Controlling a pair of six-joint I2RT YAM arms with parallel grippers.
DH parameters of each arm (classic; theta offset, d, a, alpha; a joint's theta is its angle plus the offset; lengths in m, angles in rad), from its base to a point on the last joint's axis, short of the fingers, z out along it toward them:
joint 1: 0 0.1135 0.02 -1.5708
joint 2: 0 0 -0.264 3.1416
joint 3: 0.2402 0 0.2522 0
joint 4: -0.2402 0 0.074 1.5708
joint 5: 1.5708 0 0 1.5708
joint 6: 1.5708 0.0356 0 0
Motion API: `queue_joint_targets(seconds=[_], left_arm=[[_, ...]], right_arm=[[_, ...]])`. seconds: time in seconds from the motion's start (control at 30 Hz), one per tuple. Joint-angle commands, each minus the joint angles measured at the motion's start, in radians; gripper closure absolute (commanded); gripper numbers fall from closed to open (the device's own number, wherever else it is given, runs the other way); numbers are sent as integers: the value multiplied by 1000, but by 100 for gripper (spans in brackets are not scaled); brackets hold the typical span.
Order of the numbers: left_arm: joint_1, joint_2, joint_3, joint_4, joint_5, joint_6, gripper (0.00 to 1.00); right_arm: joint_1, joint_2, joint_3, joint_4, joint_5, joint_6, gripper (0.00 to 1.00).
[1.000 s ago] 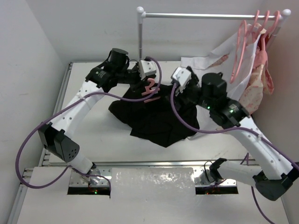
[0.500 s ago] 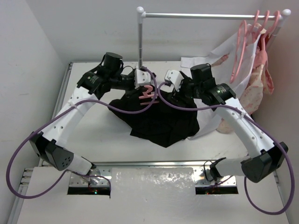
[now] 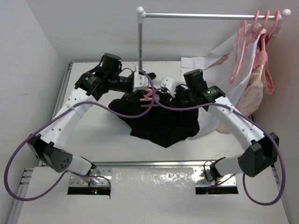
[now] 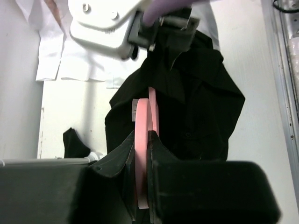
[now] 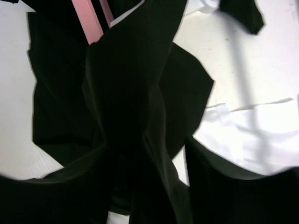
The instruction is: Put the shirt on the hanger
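**A:** Why is the left gripper point(image 4: 141, 161) pressed so tightly on the hanger point(image 4: 141, 116)?

**B:** It acts as a clamp. Its fingers are squeezed together on the pink plastic, holding the hanger steady well above the table point(image 3: 93, 135) so the fabric can be worked over it. A loose hanger would slide away under the cloth.

**A:** And the right gripper point(image 5: 142, 158)?

**B:** Its jaws stand partway apart, astride a raised fold of the black shirt point(image 3: 161, 123). A sliver of white shows between that fold and one finger, so I judge it isn't pinching yet. It sits there to take an edge of the shirt and pull it along the hanger.

**A:** Where is the shirt itself?

**B:** It lies crumpled on the table between the two arms. Its far edge is bunched up at the grippers and the rest spreads toward the near right. Part of it already drapes around the hanger.

**A:** Which way does the hanger point?

**B:** In the left wrist view it is edge-on, its flat plane upright between the fingers. Its length runs straight away from the left gripper, toward the right one and into the fabric. From above only a short pink piece shows, between the two grippers. I can't tell which end carries the hook.

**A:** Does the shirt have a clear axis?

**B:** Only loosely: the heap is longest from the far left to the near right. Collar and sleeves can't be made out.
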Motion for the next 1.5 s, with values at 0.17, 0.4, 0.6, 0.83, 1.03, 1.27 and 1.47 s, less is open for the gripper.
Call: queue_joint_targets(seconds=[0.17,0.4,0.6,0.83,1.03,1.27,1.47], left_arm=[[-9,-50,-16,91,52,-24,100],[-9,-60,-59,206,-79,-121,27],[-9,-85,-59,326,-234,-287,0],[-7,-128,-70,410,-488,-463,0],[-4,-197,-160,502,-695,-566,0],[-1,-263,-309,552,-714,-561,0],[19,-329,-443,607,-755,-547,0]], right_arm=[[2,-53,-55,129,-159,110,100],[4,-137,-93,106,-116,222,100],[2,-196,-92,34,-30,379,100],[-27,-272,-41,-174,187,550,100],[-142,-332,-5,-218,284,598,100],[-301,-208,153,-189,248,612,100],[-396,-32,411,-191,195,649,100]])
